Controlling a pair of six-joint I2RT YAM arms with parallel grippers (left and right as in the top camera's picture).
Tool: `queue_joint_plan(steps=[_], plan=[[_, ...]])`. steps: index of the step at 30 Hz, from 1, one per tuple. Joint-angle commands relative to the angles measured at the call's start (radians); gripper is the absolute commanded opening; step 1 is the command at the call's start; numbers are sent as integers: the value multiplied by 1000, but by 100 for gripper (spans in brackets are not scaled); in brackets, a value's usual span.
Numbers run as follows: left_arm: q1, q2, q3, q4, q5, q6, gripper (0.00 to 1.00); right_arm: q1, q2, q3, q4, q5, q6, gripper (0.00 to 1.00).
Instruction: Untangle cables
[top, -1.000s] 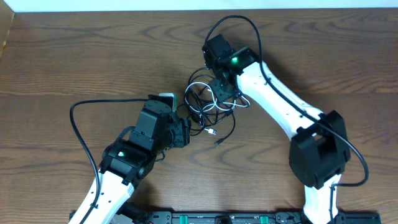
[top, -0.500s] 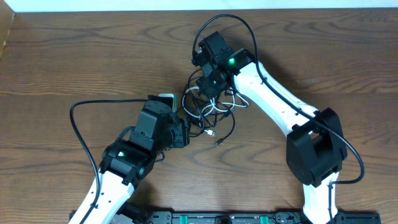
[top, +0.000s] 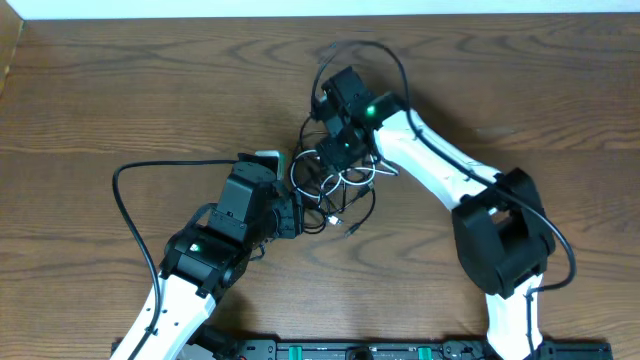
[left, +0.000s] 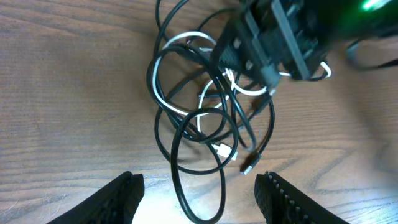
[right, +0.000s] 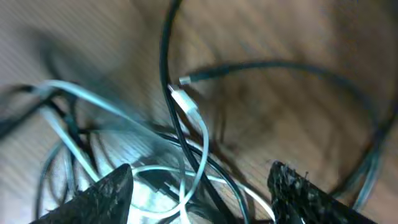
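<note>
Through the left wrist camera, my left claw (left: 199, 190) stood with its jaws well apart and nothing clamped. Nearest to it was a long black loop (left: 174, 162) lying flat on the table (left: 62, 93). Its closed end reached down into the gap between the jaws at 6 o'clock, and its long axis ran 6 to 12, straight away from the claw.

Beyond that, the loop ran up into the main knot of cables (left: 211, 118). There the white cable (left: 155, 81) curled in rings through the black ones, with two small plugs (left: 222, 149) lying loose at the knot's 5 o'clock side.

From overhead, the knot lay at about 2 o'clock from the left claw and just beside it, so I judged that arm better placed for the free loop.

Farthest off, my right claw (top: 330, 152) hung over the knot's 12 o'clock edge. Its own camera was blurred, but the jaws showed wide apart, with white and black strands lying below and between them. I could not see any strand pinched.

As I read it, the next pull turned on that loop's axis: drawing it toward 6 o'clock, away from the right claw, would lengthen the tangle instead of tightening it.
</note>
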Motion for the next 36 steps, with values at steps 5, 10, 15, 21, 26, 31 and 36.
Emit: queue_joint_plan(steps=[5,10,15,21,26,31,36], plan=[[3,2,13,-3,-13,-1,63,1,31,-87,130,-3,6,34],[3,2,13,-3,-13,-1,63,-2,20,-45,123,-3,43,1],[3,2,13,-3,-13,-1,63,-32,-48,135,-18,-3,49,1],[3,2,12,-3,-13,-1,63,-55,-138,402,-159,-3,48,1],[3,2,12,-3,-13,-1,63,-64,-227,554,-182,-3,48,1],[3,2,12,-3,-13,-1,63,-63,-317,591,-178,-3,25,1],[3,2,11,-3,-13,-1,63,-63,-338,588,-253,-3,18,1]])
